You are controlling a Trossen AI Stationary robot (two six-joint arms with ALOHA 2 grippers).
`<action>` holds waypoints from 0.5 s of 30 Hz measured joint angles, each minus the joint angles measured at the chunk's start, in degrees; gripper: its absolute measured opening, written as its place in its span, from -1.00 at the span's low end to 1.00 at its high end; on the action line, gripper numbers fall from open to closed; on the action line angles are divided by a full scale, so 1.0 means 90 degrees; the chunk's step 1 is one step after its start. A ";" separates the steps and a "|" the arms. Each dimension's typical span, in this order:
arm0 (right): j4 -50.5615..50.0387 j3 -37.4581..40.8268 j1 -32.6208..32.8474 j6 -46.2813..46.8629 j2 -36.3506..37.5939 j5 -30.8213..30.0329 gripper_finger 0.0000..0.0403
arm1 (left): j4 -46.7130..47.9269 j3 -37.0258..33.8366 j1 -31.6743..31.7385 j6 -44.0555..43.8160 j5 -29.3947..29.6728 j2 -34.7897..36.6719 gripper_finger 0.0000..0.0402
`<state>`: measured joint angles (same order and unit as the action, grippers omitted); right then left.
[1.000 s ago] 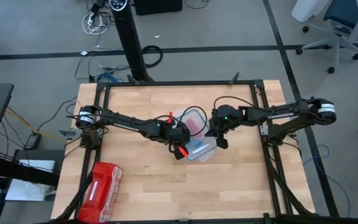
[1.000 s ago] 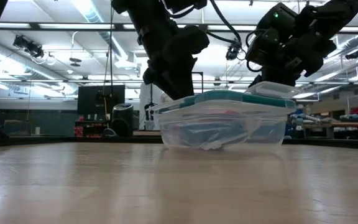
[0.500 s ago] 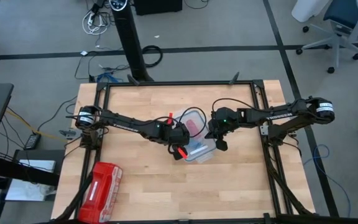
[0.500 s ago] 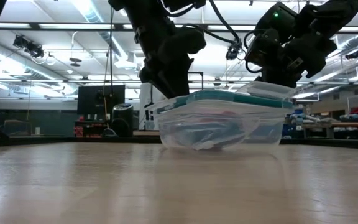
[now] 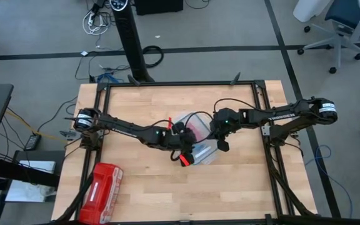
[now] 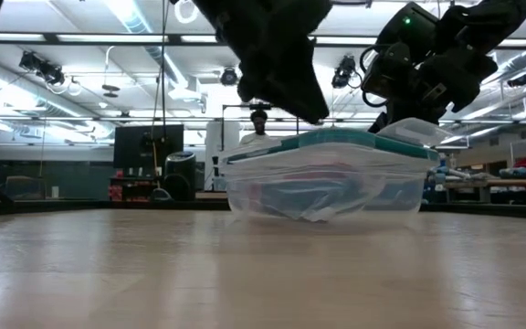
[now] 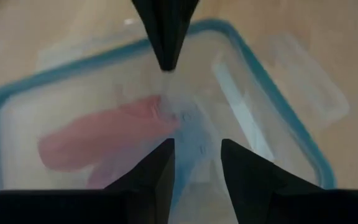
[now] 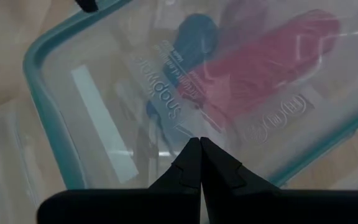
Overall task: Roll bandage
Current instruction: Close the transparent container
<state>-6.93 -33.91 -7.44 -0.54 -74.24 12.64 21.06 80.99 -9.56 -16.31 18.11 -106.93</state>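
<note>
Right wrist view: the bandage (image 8: 196, 34) lies inside the lidded container (image 8: 48, 93), beside a red-pink roll (image 8: 272, 56). The right gripper (image 8: 200, 163), fingers together, presses the lid, likely steadying it. The left gripper (image 7: 194, 165), fingers apart, hovers above the container.

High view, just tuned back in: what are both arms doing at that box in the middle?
Both arms are at the clear lidded container at the table's centre. The left gripper hovers over its teal-rimmed lid, fingers apart and holding nothing. The right gripper is at the container's right side, fingers shut and empty, tips at the lid. Through the lid show a red-pink roll and the blue bandage. A red pouch lies at the near-left corner.
</note>
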 joint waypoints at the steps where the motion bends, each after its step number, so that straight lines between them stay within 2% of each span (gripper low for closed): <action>1: -0.0002 0.0000 0.0004 0.0015 0.0010 -0.0035 -0.98 | -0.0073 0.0000 -0.0030 0.0074 0.0065 0.0014 -0.33; 4: 0.0003 0.0007 0.0005 0.0012 0.0036 -0.0048 -0.99 | -0.0618 -0.0002 -0.0139 0.0339 0.0215 0.0123 -0.33; 10: 0.0005 0.0007 0.0002 0.0051 0.0068 -0.0094 -0.99 | -0.3030 0.0012 -0.0462 0.1273 0.0046 0.0153 -0.33; 15: 0.0015 0.0010 0.0000 0.0094 0.0068 -0.0092 -0.99 | -0.4227 0.0013 -0.0537 0.1568 -0.0041 0.0161 -0.33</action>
<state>-6.79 -33.82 -7.44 0.31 -73.63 11.81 -16.99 81.10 -14.39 -2.20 17.74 -105.49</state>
